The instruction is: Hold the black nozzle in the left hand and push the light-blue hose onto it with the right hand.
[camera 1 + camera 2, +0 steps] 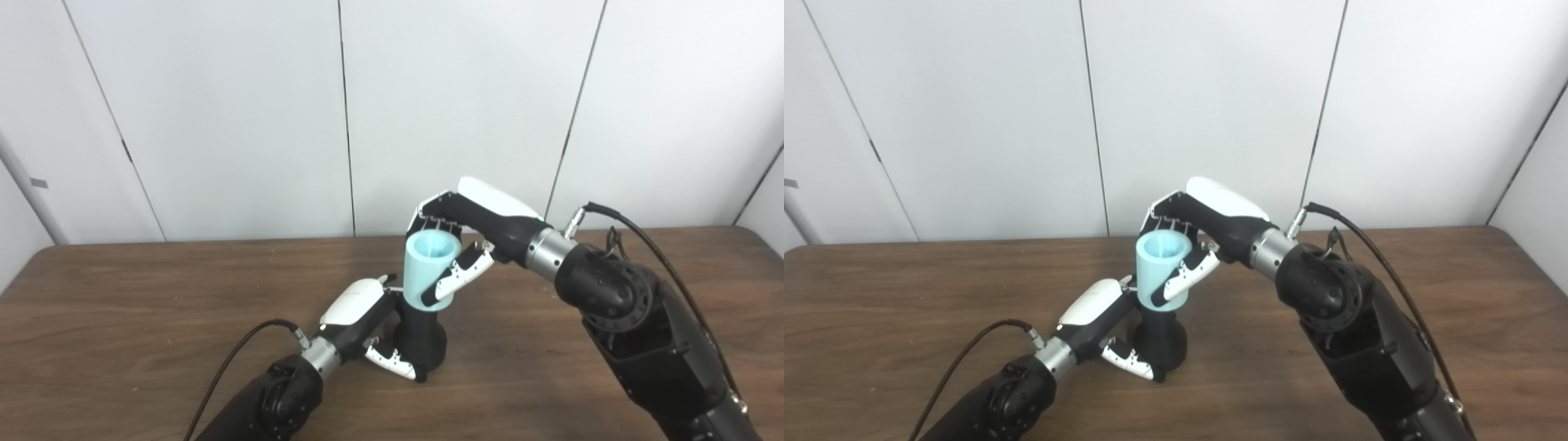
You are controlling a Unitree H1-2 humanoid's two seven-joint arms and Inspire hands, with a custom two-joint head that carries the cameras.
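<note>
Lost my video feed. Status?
Left hand part open around black nozzle, upright on table. Right hand shut on light-blue hose, seated over nozzle top. Nothing in the way.

The black nozzle's (421,340) top is hidden inside the light-blue hose (429,269), and its left flank behind the left hand (361,318). The right hand's (465,233) fingers vanish behind the hose. Both arms are cut off by the bottom edge, the table (122,343) by both sides
</note>
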